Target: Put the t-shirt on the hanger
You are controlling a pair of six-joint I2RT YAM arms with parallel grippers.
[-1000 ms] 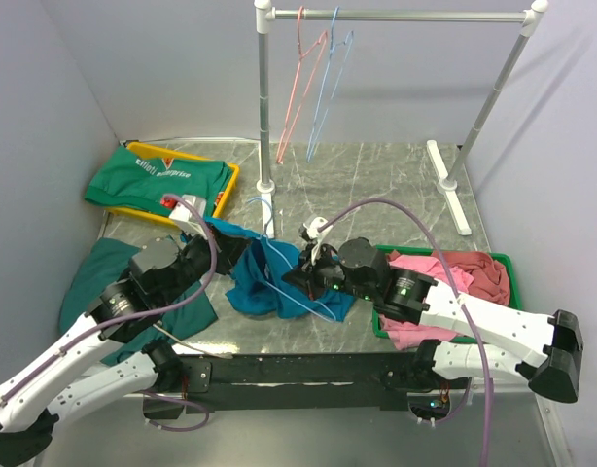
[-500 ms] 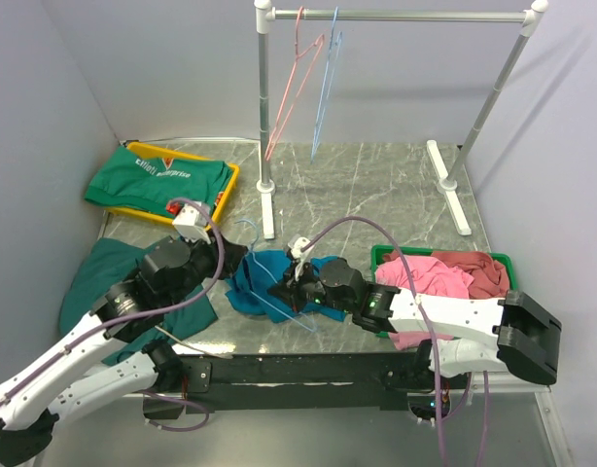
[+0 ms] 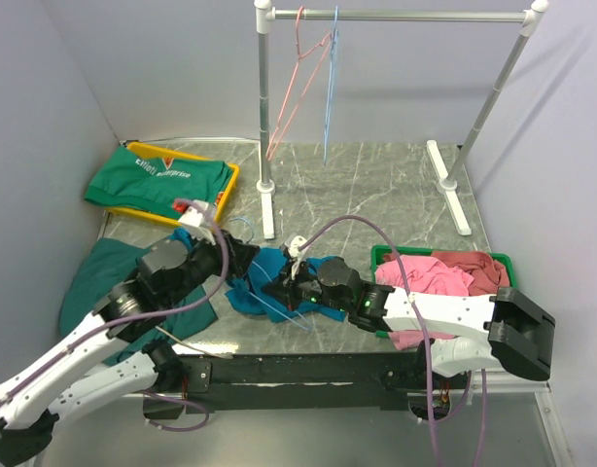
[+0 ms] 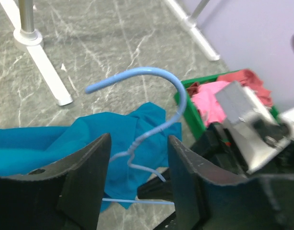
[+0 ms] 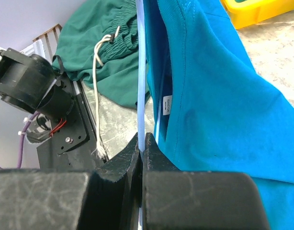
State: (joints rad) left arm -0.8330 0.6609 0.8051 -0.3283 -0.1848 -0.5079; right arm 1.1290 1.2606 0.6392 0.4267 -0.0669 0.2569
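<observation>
The teal-blue t-shirt (image 3: 267, 272) lies crumpled on the marble table between my two grippers. The light blue wire hanger (image 3: 287, 315) runs through it, and its hook (image 4: 154, 73) sticks up out of the cloth (image 4: 84, 139). My left gripper (image 4: 139, 160) is open, its fingers on either side of the hanger's twisted neck without touching it. My right gripper (image 5: 141, 143) is shut on a straight stretch of the hanger wire (image 5: 141, 72), right beside the t-shirt's collar and label (image 5: 199, 96). From above, the right gripper (image 3: 283, 288) sits over the middle of the shirt.
A clothes rack (image 3: 265, 107) at the back carries a pink hanger (image 3: 291, 92) and a blue one (image 3: 329, 92). A yellow tray (image 3: 226, 190) with green cloth is at the far left. A dark green garment (image 3: 99, 277) lies near left, and a green bin (image 3: 508, 268) of pink clothes is on the right.
My left gripper has opened, now around the hanger's neck. The right arm has moved left and lower with the hanger, and the t-shirt has sunk onto the table.
</observation>
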